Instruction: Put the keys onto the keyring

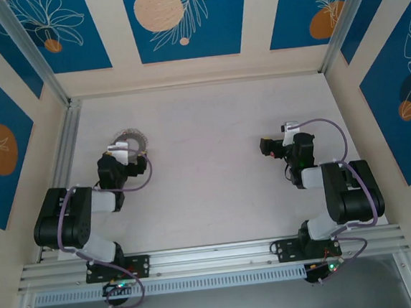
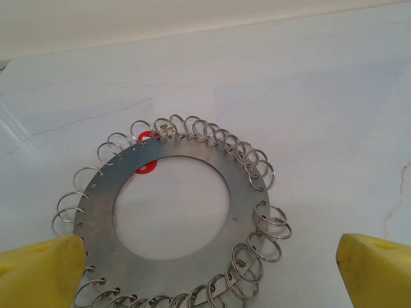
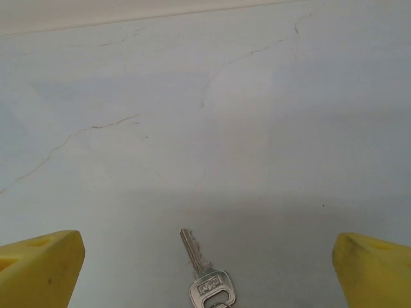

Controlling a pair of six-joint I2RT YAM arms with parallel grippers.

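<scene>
The keyring (image 2: 247,212) is a flat silvery metal ring lying on the table, its rim fringed with many small wire split rings (image 2: 266,221) and one small red piece (image 2: 146,168). From above, the keyring (image 1: 130,142) lies at the left of the table. My left gripper (image 2: 210,256) hovers just above it, open, a yellow fingertip (image 2: 45,269) on each side and nothing between them. A single silver key (image 3: 208,281) lies flat on the table, with a small ring through its head at the frame's lower edge. My right gripper (image 3: 207,253) stands open over it, not touching. The right gripper (image 1: 268,147) is at the table's right.
The white tabletop (image 1: 206,161) has fine cracks and is walled by cream and blue patterned panels. An aluminium rail (image 1: 62,159) runs along the left edge, and another lies at the near edge by the arm bases.
</scene>
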